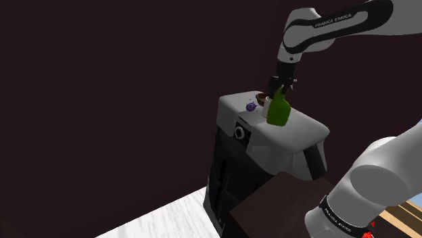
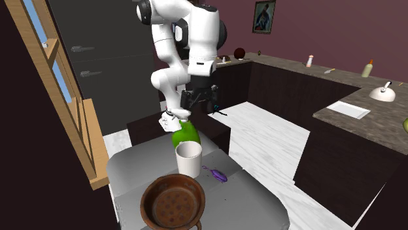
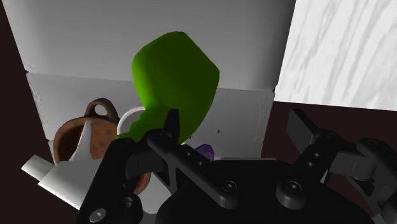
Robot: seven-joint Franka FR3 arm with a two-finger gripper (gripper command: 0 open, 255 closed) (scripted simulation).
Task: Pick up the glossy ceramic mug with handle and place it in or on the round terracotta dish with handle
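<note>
The end effector (image 1: 283,88) is hovering, fingers spread and empty, above the green object (image 2: 185,135) beside the white mug (image 2: 188,159), which is sitting untouched on the counter (image 2: 131,170) with the dish (image 2: 173,204) just beside it, so I'm judging both pick and place still to do.

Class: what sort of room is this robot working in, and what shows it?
Probably a kitchen: a long countertop, bottles standing on it, and a tall fridge-like unit with handles.
</note>
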